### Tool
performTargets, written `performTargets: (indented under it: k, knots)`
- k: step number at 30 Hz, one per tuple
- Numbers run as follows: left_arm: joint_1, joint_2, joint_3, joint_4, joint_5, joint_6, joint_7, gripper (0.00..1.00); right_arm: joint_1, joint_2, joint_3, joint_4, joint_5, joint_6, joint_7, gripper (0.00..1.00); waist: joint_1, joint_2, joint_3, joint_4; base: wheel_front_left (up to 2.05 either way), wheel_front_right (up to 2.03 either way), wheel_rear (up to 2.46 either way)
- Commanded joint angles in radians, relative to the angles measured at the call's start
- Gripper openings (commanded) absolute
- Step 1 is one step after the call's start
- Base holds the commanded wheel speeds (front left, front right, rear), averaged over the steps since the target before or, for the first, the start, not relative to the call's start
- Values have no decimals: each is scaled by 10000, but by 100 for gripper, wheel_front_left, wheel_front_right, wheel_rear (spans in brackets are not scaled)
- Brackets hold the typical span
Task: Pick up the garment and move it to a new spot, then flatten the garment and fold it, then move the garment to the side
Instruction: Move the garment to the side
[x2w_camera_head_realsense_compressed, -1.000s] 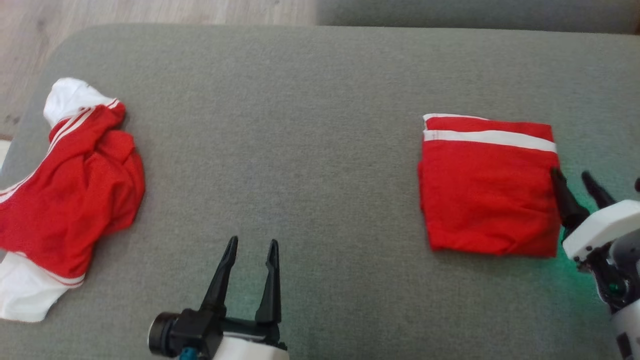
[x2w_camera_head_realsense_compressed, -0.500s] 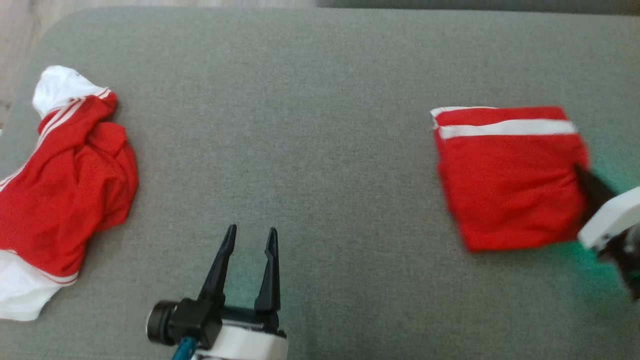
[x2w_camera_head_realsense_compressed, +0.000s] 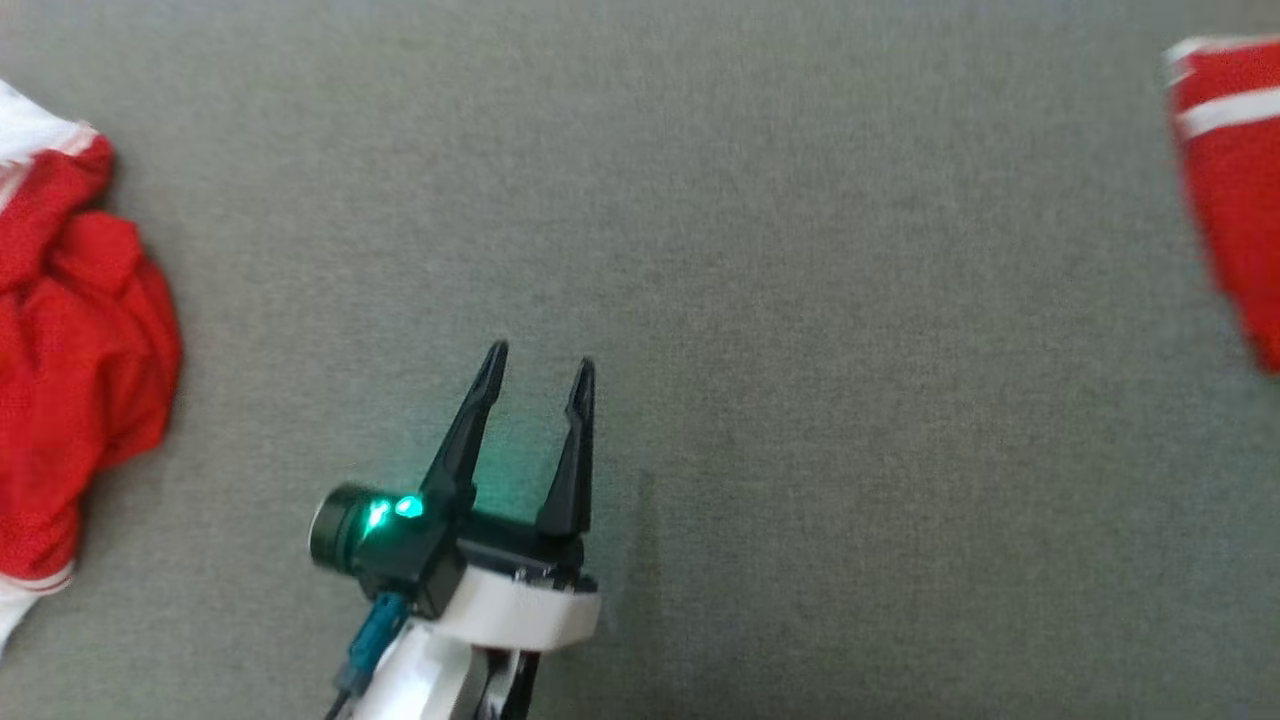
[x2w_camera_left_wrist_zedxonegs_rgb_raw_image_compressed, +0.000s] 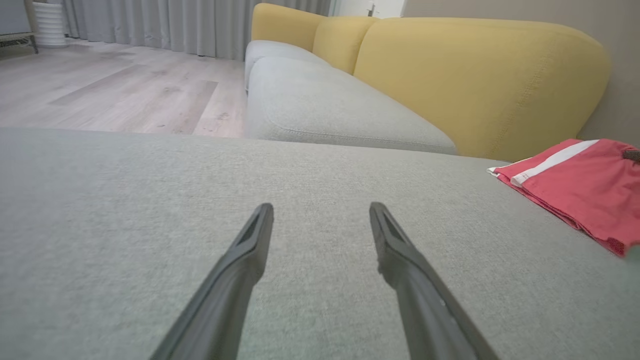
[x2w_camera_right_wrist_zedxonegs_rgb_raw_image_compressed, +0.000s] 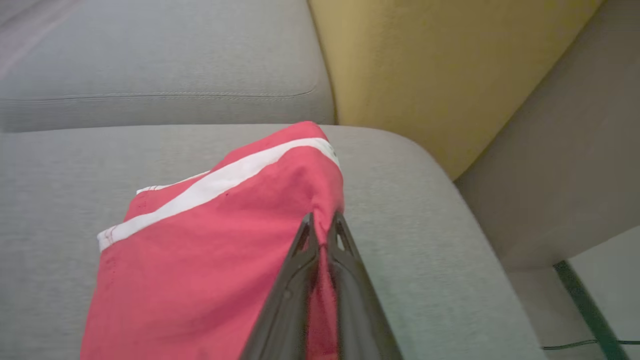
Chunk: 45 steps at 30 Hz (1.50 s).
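In the head view the folded garment (x2w_camera_head_realsense_compressed: 1230, 190) lies at the right edge of the grey cushion (x2w_camera_head_realsense_compressed: 800, 300), and the left hand (x2w_camera_head_realsense_compressed: 540, 355) is spread and empty. The camera has moved since before. In the left wrist view the cloth looks soft and light. In the right wrist view the right hand (x2w_camera_right_wrist_zedxonegs_rgb_raw_image_compressed: 322, 217), which was spread a second ago, now pinches its side edge, a good hold.

No text, label, brand, number or sign can be read in any of the views. The folded red garment (x2w_camera_right_wrist_zedxonegs_rgb_raw_image_compressed: 200, 265) carries only a plain white stripe (x2w_camera_right_wrist_zedxonegs_rgb_raw_image_compressed: 220, 187) with no letters on it. The crumpled red and white garment (x2w_camera_head_realsense_compressed: 70, 330) shows only plain cloth with white trim.
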Motion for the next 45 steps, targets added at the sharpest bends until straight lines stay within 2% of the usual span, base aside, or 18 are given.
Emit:
performTargets:
  k: [1, 6, 7, 8, 12, 17, 27, 28, 29, 32, 37, 41, 45]
  knots:
    - [-259, -17, 194, -341, 89, -15, -80, 100, -62, -710, -216, -283, -191, -7, -2, 0, -2, 0, 534, -170, 0, 0, 0]
    - [-665, -17, 156, -371, 189, -82, -80, 100, -240, -1249, -1255, -281, -728, -7, 18, 0, -2, 0, 1072, -292, 0, 0, 0]
    - [-729, -17, 152, -357, 204, -100, -80, 100, -272, -1285, -1449, -258, -928, -7, -84, 42, -2, 0, 1122, -311, 0, 0, 0]
    - [-787, -17, 144, -334, 213, -121, -80, 100, -333, -1281, -1692, -207, -1177, -7, -246, 100, -2, 0, 1146, -323, 0, 0, 0]
    - [-906, -17, 127, -206, 219, -175, -80, 100, -454, -933, -2028, -179, -1901, -7, -666, 100, -2, 0, 1017, -355, 0, 0, 0]
    - [-808, -17, 205, -52, 230, -131, -80, 100, -383, 326, -1735, -476, -2770, -7, -1289, 100, -2, 0, 288, -353, 0, 0, 0]
    - [314, -17, 613, 312, 193, 80, -80, 100, 1180, 3338, 566, -933, -2706, -7, -2394, 100, -2, 0, -2126, -137, 0, 0, 0]
    - [468, -17, 652, 347, 176, 96, -80, 100, 1366, 3571, 726, -929, -2667, -7, -2629, 100, -2, 0, -2397, -115, 0, 0, 0]
    - [779, -17, 738, 381, 161, 151, -80, 100, 1722, 4085, 952, -932, -2479, -7, -3185, 100, -2, 0, -2836, -81, 0, 0, 0]
    - [1244, -17, 898, 409, 97, 275, -80, 100, 2260, 4772, 1484, -981, -2210, -7, -3917, 100, -2, 0, -3499, -85, 0, 0, 0]
    - [1919, -17, 1234, 171, -105, 573, -80, 100, 3189, 5558, 2034, -1664, -2170, -7, -4360, 100, -2, 0, -4260, -79, 0, 0, 0]
    - [2288, -17, 1518, -184, -40, 744, -80, 100, 4175, 6090, 1836, -3166, -2491, -7, -4374, 100, -2, 0, -4584, -48, 0, 0, 0]
    - [2806, -17, 1854, -539, 211, 830, -80, 100, 5261, 6476, 1447, -4079, -2626, -7, -4376, 100, -2, 0, -4889, -67, 0, 0, 0]
